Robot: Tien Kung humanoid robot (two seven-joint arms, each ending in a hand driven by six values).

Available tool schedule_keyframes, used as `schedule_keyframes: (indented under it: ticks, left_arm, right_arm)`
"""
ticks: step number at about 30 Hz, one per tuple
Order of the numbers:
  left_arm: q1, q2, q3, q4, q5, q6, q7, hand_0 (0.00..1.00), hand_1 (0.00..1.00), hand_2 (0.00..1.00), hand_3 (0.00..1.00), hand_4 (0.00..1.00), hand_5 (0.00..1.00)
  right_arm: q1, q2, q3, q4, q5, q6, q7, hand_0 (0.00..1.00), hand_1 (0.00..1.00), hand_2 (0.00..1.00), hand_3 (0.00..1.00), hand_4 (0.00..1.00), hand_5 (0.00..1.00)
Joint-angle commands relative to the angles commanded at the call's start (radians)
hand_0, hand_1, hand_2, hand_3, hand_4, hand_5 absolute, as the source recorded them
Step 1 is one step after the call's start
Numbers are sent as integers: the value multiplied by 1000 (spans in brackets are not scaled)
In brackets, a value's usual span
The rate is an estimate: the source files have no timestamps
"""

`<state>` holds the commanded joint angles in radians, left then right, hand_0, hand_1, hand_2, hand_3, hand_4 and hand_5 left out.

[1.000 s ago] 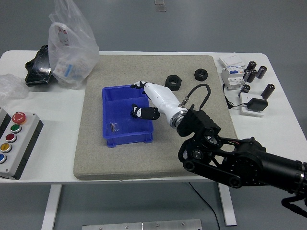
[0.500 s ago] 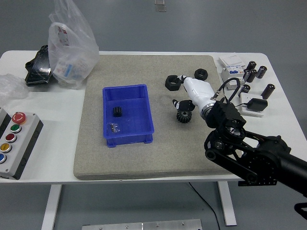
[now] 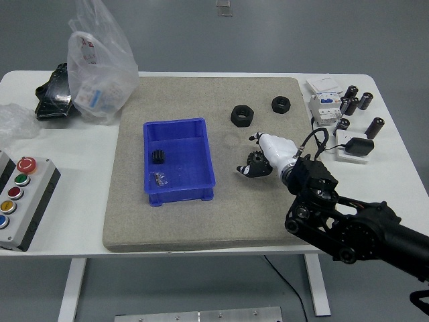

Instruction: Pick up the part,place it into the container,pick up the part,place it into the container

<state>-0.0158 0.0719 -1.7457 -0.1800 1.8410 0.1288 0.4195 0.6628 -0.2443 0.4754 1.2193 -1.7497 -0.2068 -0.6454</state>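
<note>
A black gear (image 3: 255,161) is between the open fingers of the right hand (image 3: 258,163) on the grey mat (image 3: 201,215), right of the blue container (image 3: 177,161), where another gear (image 3: 159,156) lies. No writing is legible.

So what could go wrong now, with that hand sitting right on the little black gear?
The right hand covers the gear on the grey mat, so whether it will truly grip it is unclear; the gear could slip out on lifting. On the way to the blue bin, the gear might catch the near wall and fall outside. The large nut sits close behind and could get nudged.
</note>
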Motion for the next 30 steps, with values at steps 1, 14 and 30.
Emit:
schedule_keyframes:
  ticks: [1, 14, 30]
  left_arm:
    - [0, 0, 0, 0, -1, 1, -2, 846, 779, 775, 926, 939, 844]
    - [-1, -1, 3, 0, -9, 3, -16, 844, 775, 766, 907, 938, 844]
    - [1, -2, 6, 0, -20, 6, -27, 840, 769, 763, 899, 923, 839]
  right_arm:
    - [0, 0, -3, -2, 0, 5, 0, 636, 766, 818, 875, 859, 432]
    - [-2, 2, -34, -5, -22, -7, 0, 508, 598, 440, 503, 277, 19]
    - [23, 2, -32, 25, -99, -164, 0, 454, 527, 304, 353, 124, 2]
